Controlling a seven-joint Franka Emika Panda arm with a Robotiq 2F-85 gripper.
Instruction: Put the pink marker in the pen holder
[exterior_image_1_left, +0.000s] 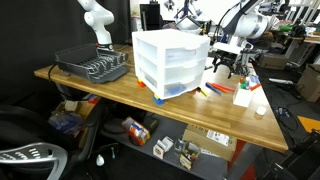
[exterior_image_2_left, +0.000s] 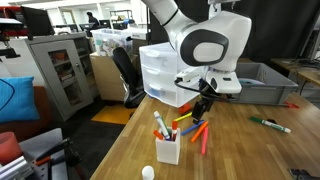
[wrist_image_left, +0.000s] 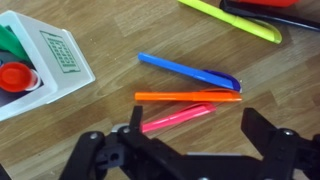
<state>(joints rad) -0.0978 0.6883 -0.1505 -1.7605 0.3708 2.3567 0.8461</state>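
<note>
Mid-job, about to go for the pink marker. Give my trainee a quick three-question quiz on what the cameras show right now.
1. True or false: the pincer is shut on the pink marker.
2. In the wrist view, which marker lies between the pink one and the blue marker? A) green B) orange C) black
3. Fill in: the pen holder stands on the ____.

Key:
1. False: it is open and holds nothing.
2. B, the orange marker.
3. table.
</note>
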